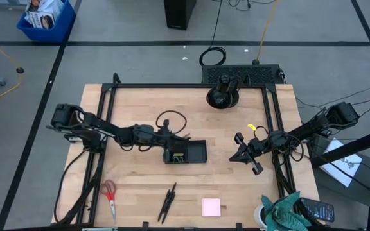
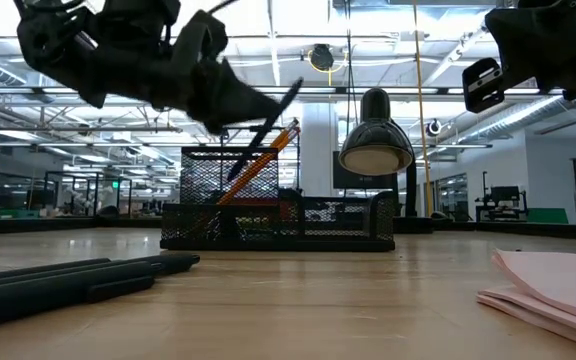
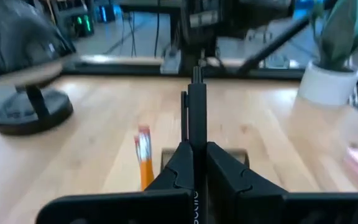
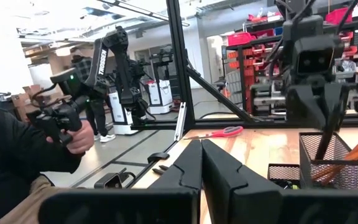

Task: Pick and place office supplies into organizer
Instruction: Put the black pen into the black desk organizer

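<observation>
Black mesh makes up the organizer (image 1: 186,153), which sits near the middle of the wooden table (image 1: 191,115), its tall cup at the left end and a low tray to the right. Over that cup hangs the left gripper (image 1: 167,140), clenched on a black pen (image 2: 264,134) that slants down into the cup beside the orange pencils (image 2: 258,168) already leaning there; in the left wrist view the pen (image 3: 197,124) runs straight out from between the closed fingers (image 3: 229,177), with a pencil (image 3: 144,155) just left of it. Whether the pen tip touches the cup floor is hard to judge from these angles. Well to the right, the right gripper (image 1: 248,154) hovers above the table with its fingers pressed together and nothing between them. Along the near edge lie the red-handled scissors (image 1: 110,196) at the left, more black pens (image 1: 167,201) in the middle and the pink sticky-note pad (image 1: 211,206) to their right. A black desk lamp sits at the far edge, a green plant in a white pot at the near right corner
</observation>
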{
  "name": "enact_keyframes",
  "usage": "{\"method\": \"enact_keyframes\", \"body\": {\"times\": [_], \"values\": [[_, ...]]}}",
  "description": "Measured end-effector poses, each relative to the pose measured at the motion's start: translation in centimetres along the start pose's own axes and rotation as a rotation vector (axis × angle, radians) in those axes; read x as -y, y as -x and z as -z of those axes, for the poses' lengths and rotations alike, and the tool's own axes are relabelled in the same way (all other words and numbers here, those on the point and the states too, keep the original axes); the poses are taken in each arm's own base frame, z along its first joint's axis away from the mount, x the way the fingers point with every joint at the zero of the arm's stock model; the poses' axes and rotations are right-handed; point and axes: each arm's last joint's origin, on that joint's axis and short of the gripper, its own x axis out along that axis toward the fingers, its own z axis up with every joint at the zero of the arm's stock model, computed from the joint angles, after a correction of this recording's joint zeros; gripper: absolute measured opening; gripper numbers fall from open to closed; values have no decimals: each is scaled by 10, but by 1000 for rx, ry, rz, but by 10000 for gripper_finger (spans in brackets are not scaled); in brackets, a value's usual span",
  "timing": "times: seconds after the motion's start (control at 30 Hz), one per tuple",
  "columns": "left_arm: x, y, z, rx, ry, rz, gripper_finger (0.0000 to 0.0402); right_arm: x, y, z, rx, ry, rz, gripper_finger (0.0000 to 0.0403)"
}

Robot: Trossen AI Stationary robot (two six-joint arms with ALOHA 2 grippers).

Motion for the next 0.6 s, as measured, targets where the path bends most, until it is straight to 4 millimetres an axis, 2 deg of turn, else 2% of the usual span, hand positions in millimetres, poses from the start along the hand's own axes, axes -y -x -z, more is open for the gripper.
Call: {"method": "enact_keyframes", "body": {"times": [0.27,0.43,0.6], "values": [[0,-8,20,-86,0,-2,25,0,0,0,-3,0,1,0],[0,-8,23,-102,-6,-1,15,0,0,0,-5,-1,1,0],[0,-8,23,-110,-8,3,26,0,0,1,-8,-1,1,0]]}}
